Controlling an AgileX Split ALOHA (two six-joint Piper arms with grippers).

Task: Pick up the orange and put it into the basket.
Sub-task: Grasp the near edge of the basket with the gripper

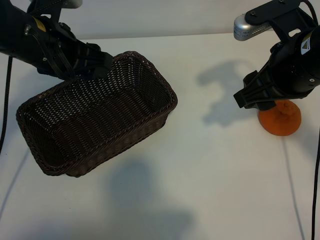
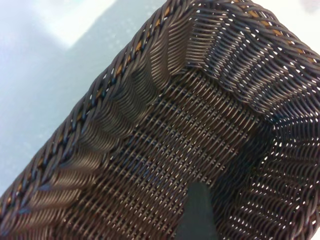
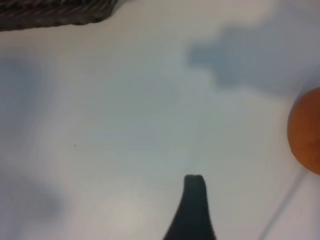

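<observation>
A: Where does the orange (image 1: 281,121) sit right now?

B: On the white tabletop (image 1: 215,175), close to its right edge, well apart from the basket (image 1: 95,117). The right claw (image 1: 257,97) hangs just over it, toward the basket side, with its jaws spread and nothing between them. In the right wrist view only 1 dark finger (image 3: 192,207) shows, and the orange is off to the side, so the claw looks not yet lined up.

A: And the basket?

B: Toward the left edge, upright with its open mouth facing up. The left claw (image 1: 92,62) is at its far rim. Its jaws are parted, the fingers hovering above the basket, so they don't pinch the rim.

A: How would the fruit handle?

B: I'd judge it light, firm, slightly yielding, and round enough to roll if nudged. The dimpled skin should give decent grip. Best to take it across its widest middle, 1 finger on each side, squeezing gently. The wicker looks stiff and light.
</observation>
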